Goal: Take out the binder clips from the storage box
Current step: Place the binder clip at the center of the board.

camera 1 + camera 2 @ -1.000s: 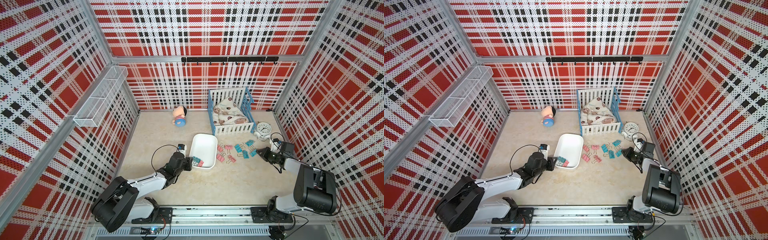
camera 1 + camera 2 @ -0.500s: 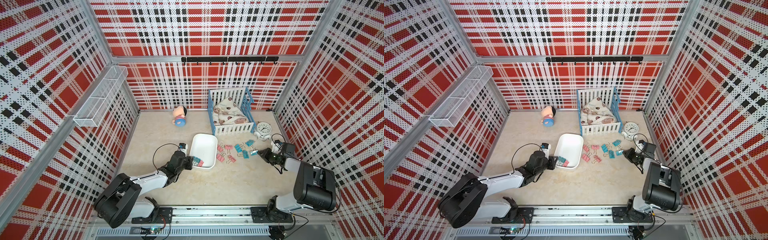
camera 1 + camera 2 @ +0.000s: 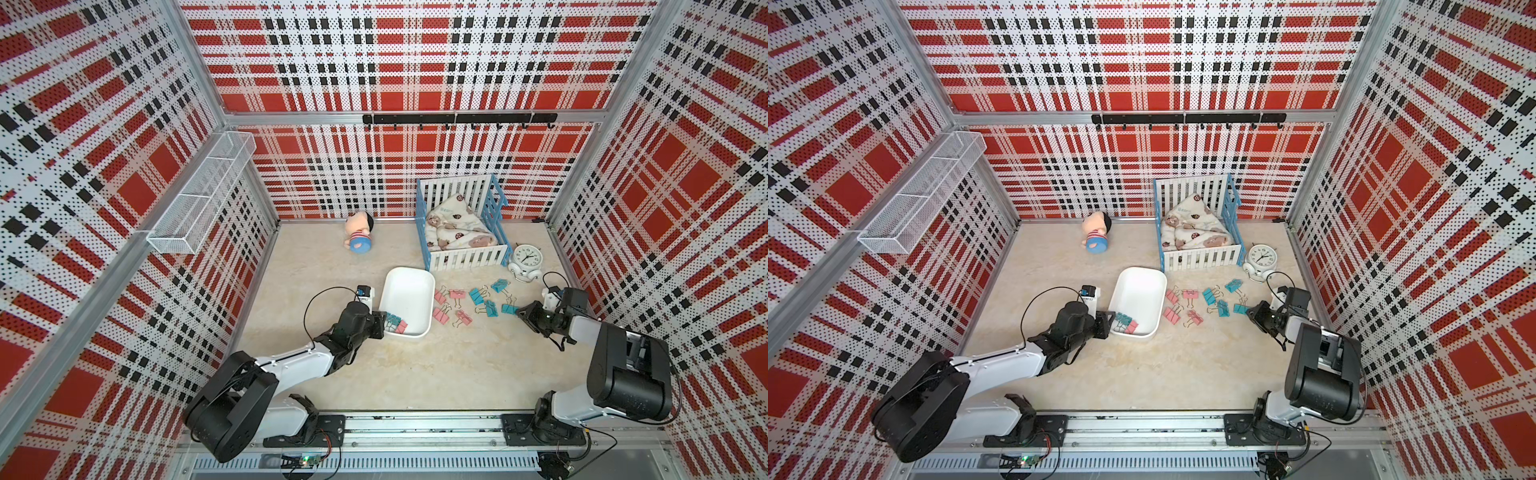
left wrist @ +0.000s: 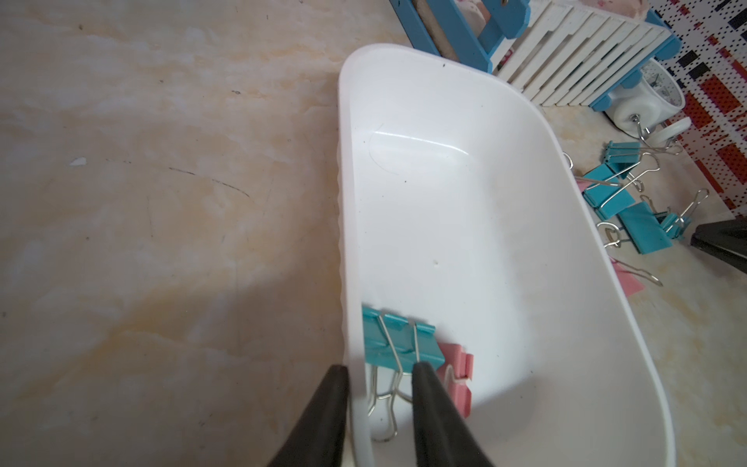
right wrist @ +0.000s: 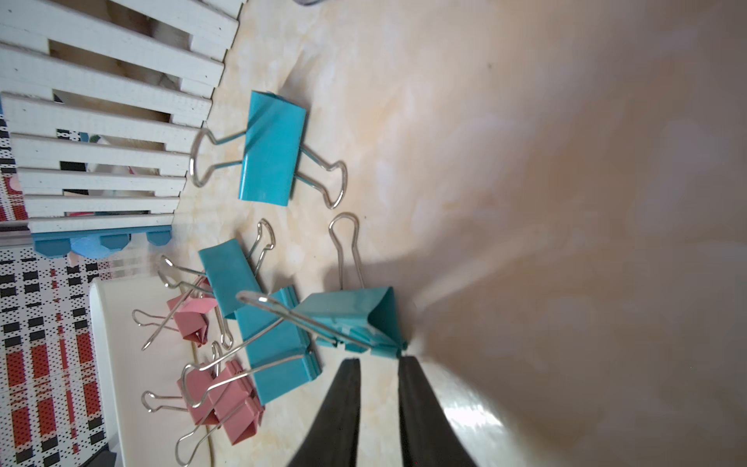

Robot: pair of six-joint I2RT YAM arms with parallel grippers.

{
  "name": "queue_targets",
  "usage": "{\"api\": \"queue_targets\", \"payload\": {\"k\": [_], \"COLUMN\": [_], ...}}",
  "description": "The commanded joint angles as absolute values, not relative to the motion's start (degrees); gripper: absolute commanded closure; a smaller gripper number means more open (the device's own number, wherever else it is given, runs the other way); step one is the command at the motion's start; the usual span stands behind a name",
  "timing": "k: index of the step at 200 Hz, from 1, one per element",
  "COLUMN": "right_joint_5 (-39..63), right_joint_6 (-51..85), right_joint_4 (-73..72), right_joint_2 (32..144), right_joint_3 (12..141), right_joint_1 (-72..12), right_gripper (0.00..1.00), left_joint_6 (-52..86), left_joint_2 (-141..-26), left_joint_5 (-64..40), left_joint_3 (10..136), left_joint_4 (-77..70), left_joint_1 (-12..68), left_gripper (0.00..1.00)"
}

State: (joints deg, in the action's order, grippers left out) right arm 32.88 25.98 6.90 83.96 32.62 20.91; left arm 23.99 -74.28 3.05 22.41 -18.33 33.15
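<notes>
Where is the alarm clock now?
In both top views the alarm clock stands on the robot's right, beside the toy crib, beyond the right gripper.

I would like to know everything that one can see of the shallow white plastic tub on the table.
The shallow white plastic tub is rectangular with rounded corners, smooth glossy walls and a thin rim. It sits flat and open on the beige marbled tabletop. It is nearly empty: one teal binder clip and one pink binder clip lie at its near end. The black fingers of the left gripper straddle its wall there, one outside, one inside.
</notes>
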Motion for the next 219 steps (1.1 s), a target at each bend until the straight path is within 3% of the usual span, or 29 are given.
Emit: {"api": "queue_targets", "payload": {"k": [1, 21, 47, 101, 163, 219], "right_joint_5": [31.99, 28.73, 24.39, 15.95, 23.25, 28.95], "right_joint_6": [25.4, 24.63, 23.5, 13.29, 4.19, -0.35], "right_joint_4": [10.55, 14.93, 17.55, 23.35, 26.34, 28.59], "right_joint_2": [77.95, 72.79, 71.28, 87.85, 106.63, 114.02], "right_joint_3": [34.34, 37.74, 44.26, 65.86, 80.1, 85.52], "right_joint_1": [21.02, 16.68, 4.31, -22.63, -32.85, -37.03], "right_gripper": [0.74, 0.71, 0.68, 0.68, 0.64, 0.59], "left_joint_6": [23.61, 23.58, 23.7, 25.17, 26.97, 28.22], "left_joint_2": [-72.93, -72.7, -72.71, -73.02, -72.67, -69.99], "left_joint_5": [3.54, 3.71, 3.82, 3.85, 4.85, 6.68], "left_joint_3": [21.45, 21.6, 21.79, 21.88, 22.09, 21.49], "left_joint_4": [-18.17, -17.87, -17.58, -17.14, -14.98, -12.58], "left_joint_1": [32.96, 32.87, 32.8, 32.79, 33.92, 34.59], "left_gripper": [0.66, 0.65, 0.66, 0.66, 0.66, 0.66]}}
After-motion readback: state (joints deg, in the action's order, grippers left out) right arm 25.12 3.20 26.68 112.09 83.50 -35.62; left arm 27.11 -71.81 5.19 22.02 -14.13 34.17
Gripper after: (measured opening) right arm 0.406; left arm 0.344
